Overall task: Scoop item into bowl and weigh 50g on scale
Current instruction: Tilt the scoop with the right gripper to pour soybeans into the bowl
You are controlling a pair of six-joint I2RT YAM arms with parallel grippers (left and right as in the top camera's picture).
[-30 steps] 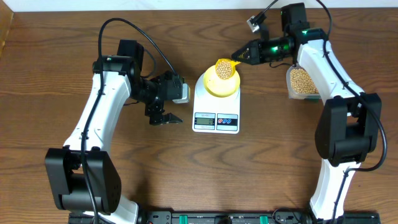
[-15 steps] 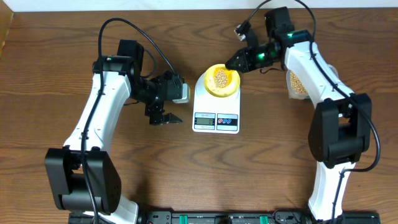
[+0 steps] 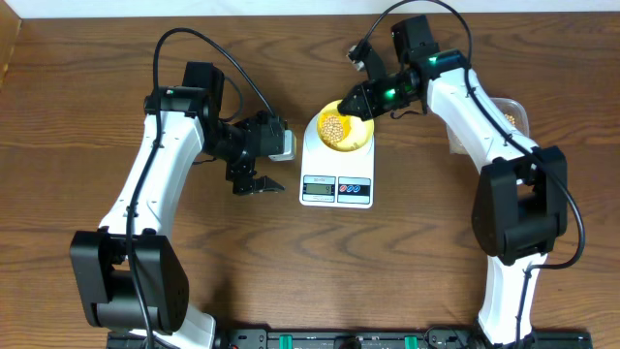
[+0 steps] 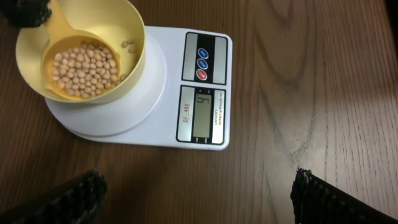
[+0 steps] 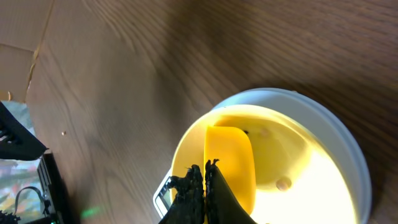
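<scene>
Over the scale (image 3: pixel 336 184), my right pincer (image 3: pixel 358 101) is clamped tight on the handle of the yellow scoop (image 5: pixel 230 162); scoop sits tilted inside the bowl (image 4: pixel 134 38), loaded with tan beans (image 4: pixel 84 68); a few loose beans lie on the bowl's floor; bowl stands on the scale's round platform; my left pincer (image 3: pixel 257 186) hangs spread wide above the table (image 3: pixel 407 271), just left of the scale, gripping nothing.

Scoop (image 5: pixel 230 163) now down inside bowl (image 5: pixel 292 142)
</scene>
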